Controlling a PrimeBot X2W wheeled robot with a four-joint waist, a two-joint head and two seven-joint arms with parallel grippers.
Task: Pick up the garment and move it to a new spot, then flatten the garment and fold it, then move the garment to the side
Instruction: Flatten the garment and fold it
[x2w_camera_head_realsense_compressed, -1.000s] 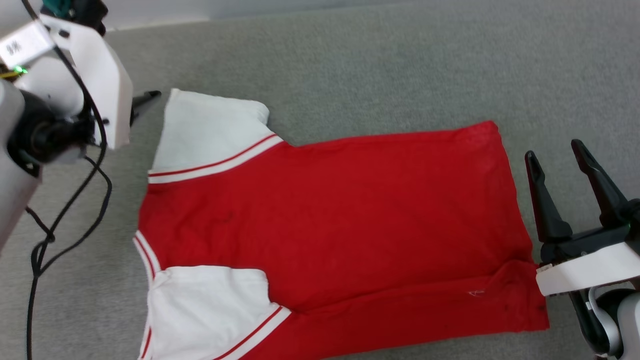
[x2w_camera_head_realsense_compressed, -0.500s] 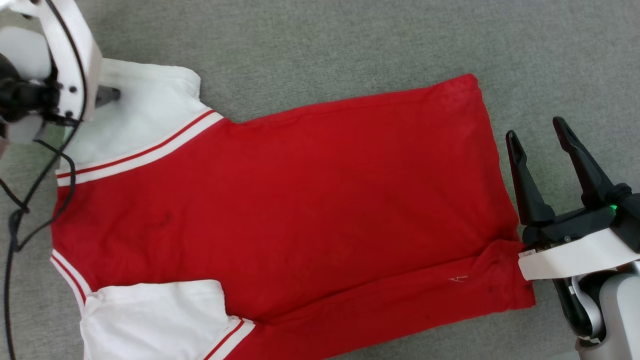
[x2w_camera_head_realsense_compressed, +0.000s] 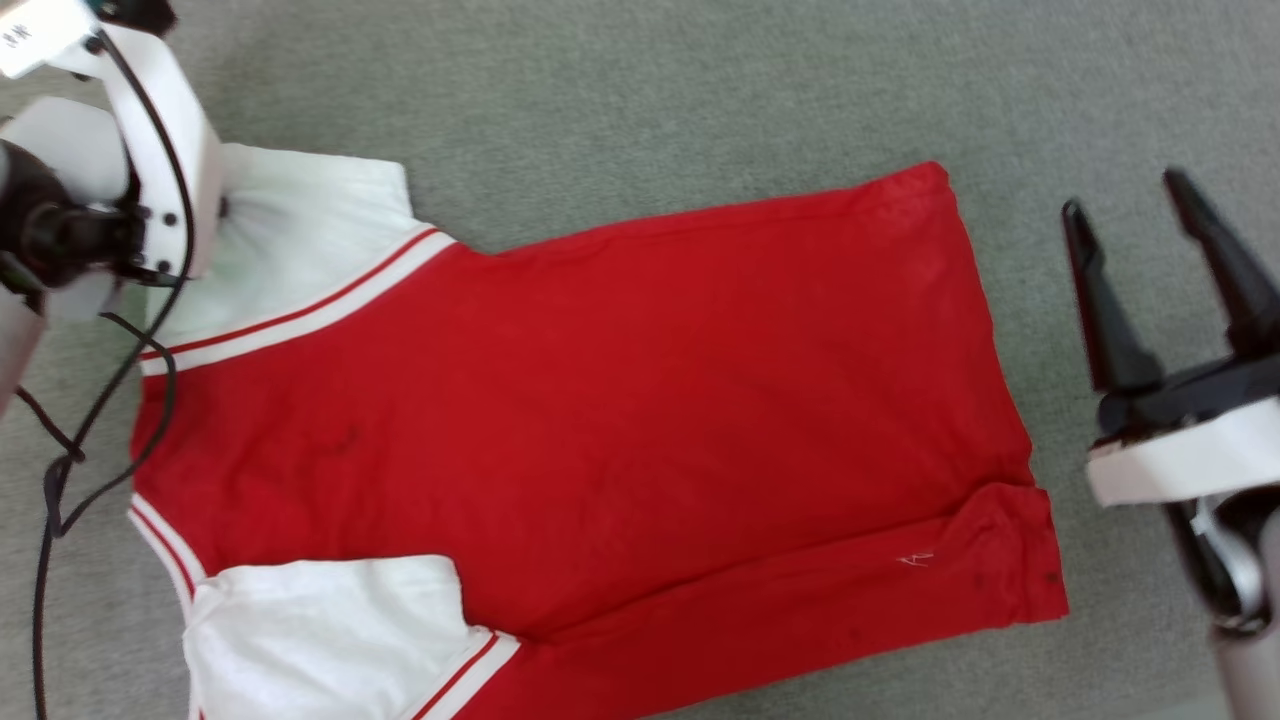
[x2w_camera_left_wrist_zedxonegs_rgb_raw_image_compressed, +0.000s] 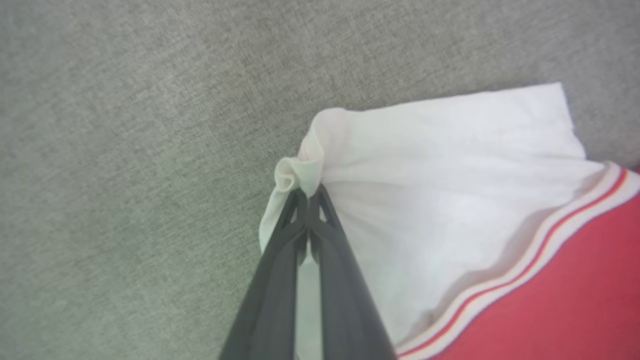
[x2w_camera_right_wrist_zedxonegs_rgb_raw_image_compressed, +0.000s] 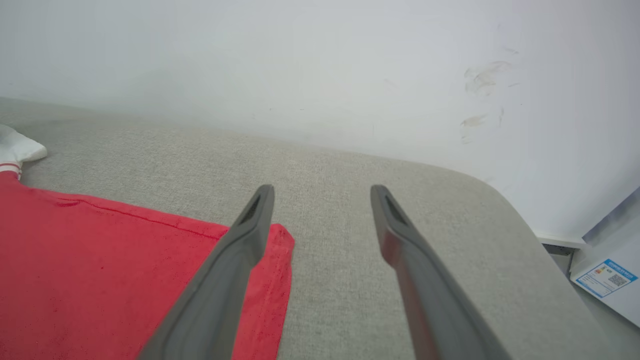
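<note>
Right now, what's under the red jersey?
Grey upholstered surface shows around the red jersey and presumably runs beneath it; anything lying under the cloth is covered.

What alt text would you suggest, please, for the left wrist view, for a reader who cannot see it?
The left gripper, shut, pinches a bunched white sleeve corner of the garment. Its red body and striped trim lie at the lower right, on a grey fabric surface.
</note>
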